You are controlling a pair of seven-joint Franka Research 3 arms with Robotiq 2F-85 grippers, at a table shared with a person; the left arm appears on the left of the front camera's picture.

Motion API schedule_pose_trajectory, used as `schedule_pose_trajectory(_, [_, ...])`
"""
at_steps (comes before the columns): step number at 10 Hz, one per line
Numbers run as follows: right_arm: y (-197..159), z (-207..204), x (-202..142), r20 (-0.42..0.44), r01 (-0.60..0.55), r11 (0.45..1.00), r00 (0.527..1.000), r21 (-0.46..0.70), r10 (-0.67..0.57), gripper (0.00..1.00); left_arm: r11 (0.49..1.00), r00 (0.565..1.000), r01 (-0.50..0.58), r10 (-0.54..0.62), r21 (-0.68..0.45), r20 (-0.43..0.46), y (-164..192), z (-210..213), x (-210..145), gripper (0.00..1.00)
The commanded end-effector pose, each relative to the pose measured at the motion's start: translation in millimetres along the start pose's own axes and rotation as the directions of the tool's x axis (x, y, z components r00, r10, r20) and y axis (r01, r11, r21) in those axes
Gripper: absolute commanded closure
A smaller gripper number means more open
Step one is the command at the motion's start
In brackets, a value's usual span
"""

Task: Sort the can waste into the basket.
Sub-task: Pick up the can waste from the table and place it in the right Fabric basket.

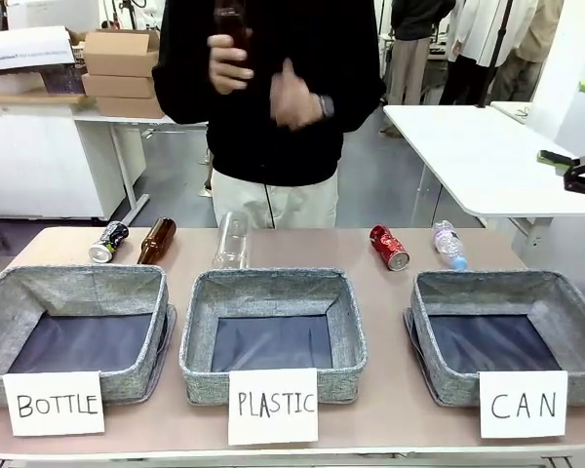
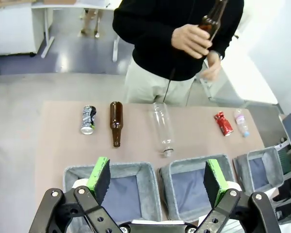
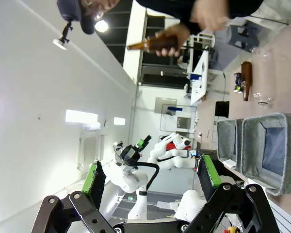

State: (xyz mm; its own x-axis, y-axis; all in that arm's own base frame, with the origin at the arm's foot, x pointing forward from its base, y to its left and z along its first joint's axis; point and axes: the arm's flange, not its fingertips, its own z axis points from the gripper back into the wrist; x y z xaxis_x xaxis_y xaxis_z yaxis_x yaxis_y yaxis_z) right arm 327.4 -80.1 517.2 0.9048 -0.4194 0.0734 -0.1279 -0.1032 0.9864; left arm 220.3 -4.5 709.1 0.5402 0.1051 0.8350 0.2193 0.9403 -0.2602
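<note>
The red can lies on its side on the table beyond the basket carded "CAN" at the right. The dark can lies at the far left, behind the "BOTTLE" basket. In the left wrist view my left gripper hangs high above the table, open and holding nothing, with the dark can, the red can and the CAN basket far below. My right gripper is open too, held in the air, its view rolled sideways.
Baskets carded "BOTTLE" and "PLASTIC" stand left and middle. A brown bottle, a clear bottle and a small plastic bottle lie along the far side. The person holds another brown bottle in a raised hand.
</note>
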Motion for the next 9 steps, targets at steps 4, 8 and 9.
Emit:
schedule_pose_trajectory(4, [1.0,-0.8,1.1,-0.006,-0.022,1.000,1.000,0.002,0.022,0.00,1.000,1.000,-0.018,0.018,0.012,0.004,0.8,0.7,0.1,0.00])
schedule_pose_trajectory(8, [1.0,-0.8,1.1,-0.006,-0.022,1.000,1.000,0.002,0.022,0.00,1.000,1.000,-0.018,0.018,0.012,0.004,0.8,0.7,0.1,0.00])
schedule_pose_trajectory(9, [1.0,-0.8,1.1,-0.006,-0.022,1.000,1.000,0.002,0.022,0.00,1.000,1.000,-0.018,0.018,0.012,0.004,0.8,0.7,0.1,0.00])
